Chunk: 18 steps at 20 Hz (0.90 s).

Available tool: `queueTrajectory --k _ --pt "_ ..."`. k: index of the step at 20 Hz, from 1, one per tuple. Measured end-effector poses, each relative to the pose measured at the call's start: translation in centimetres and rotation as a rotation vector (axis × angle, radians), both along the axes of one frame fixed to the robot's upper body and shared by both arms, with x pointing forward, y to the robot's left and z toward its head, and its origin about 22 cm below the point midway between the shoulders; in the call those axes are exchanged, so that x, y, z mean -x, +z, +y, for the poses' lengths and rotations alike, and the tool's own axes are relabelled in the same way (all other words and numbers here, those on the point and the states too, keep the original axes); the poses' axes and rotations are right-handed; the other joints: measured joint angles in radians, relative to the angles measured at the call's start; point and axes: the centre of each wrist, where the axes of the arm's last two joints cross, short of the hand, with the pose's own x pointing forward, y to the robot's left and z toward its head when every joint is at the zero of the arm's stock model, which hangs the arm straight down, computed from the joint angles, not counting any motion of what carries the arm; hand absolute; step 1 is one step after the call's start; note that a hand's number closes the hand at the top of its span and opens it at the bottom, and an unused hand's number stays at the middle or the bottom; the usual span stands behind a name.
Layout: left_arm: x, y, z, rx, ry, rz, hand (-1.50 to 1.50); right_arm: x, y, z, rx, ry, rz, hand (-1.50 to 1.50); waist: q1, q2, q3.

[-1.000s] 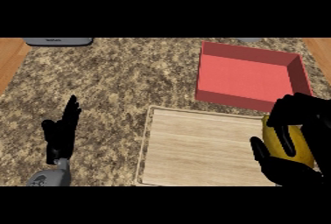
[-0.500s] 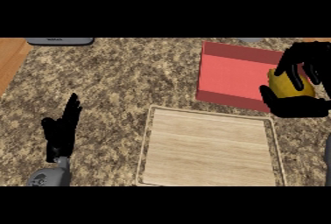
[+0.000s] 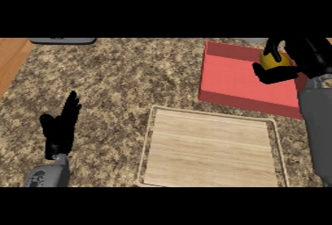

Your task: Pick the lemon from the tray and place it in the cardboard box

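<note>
The yellow lemon (image 3: 275, 59) shows between the curled fingers of my right hand (image 3: 299, 61), which holds it above the far right part of the red box (image 3: 236, 81). The box looks red rather than cardboard-coloured and lies at the upper right of the counter. In front of it lies the pale wooden tray (image 3: 211, 149), with nothing on it. My left hand (image 3: 59, 129) rests open at the lower left, fingers up, well away from both.
A speckled stone counter (image 3: 117, 79) fills the view. A grey object (image 3: 63, 41) sits at the far left edge. A wooden strip (image 3: 9, 61) runs along the counter's left side.
My right hand has carried the lemon from over the tray's right edge away from me to above the red box. The left hand has stayed still.
</note>
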Motion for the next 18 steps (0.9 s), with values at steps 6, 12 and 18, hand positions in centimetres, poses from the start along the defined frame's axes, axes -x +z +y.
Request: queueTrajectory --k 6,12,18 --pt "0.1 -0.4 -0.6 0.002 -0.006 -0.002 0.0 -3.7 -3.3 -0.6 -0.089 -0.053 0.096 -1.5 0.007 0.002 0.0" --pt "-0.3 0.5 -0.5 0.0 -0.016 -0.01 0.0 -5.2 -5.7 -2.4 -0.268 0.011 0.134 -1.5 0.009 0.004 0.001" --pt "0.3 0.1 -0.4 0.002 -0.012 -0.003 0.0 -5.6 -6.1 -3.9 -0.547 0.125 0.096 -1.5 0.005 0.002 0.001"
